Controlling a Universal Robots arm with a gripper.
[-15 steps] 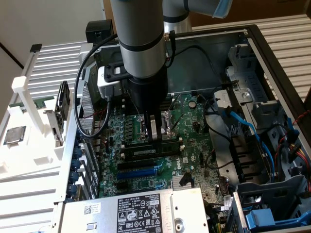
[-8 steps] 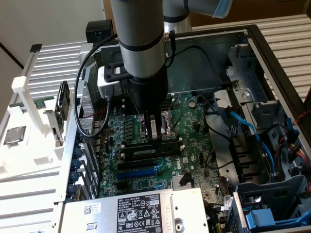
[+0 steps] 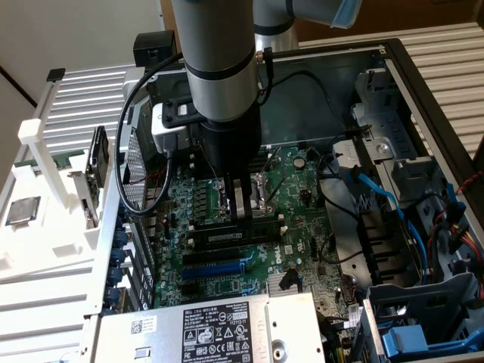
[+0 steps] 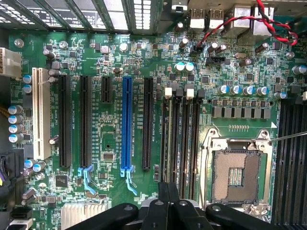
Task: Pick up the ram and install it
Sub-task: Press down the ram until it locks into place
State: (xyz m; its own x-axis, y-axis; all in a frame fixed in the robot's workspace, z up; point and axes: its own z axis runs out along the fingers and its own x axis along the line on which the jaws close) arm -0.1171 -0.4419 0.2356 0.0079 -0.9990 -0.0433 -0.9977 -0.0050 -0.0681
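Green board fills the open computer case [image 3: 423, 91]. The pincer [image 3: 240, 206] is pressed together, right over the long black slots [image 4: 180, 136] beside the empty chip socket [image 4: 235, 175]. The ram [image 3: 236, 236] looks to lie in a slot under it. I think it is light, stiff and easy to break, so hold its thin long edges.
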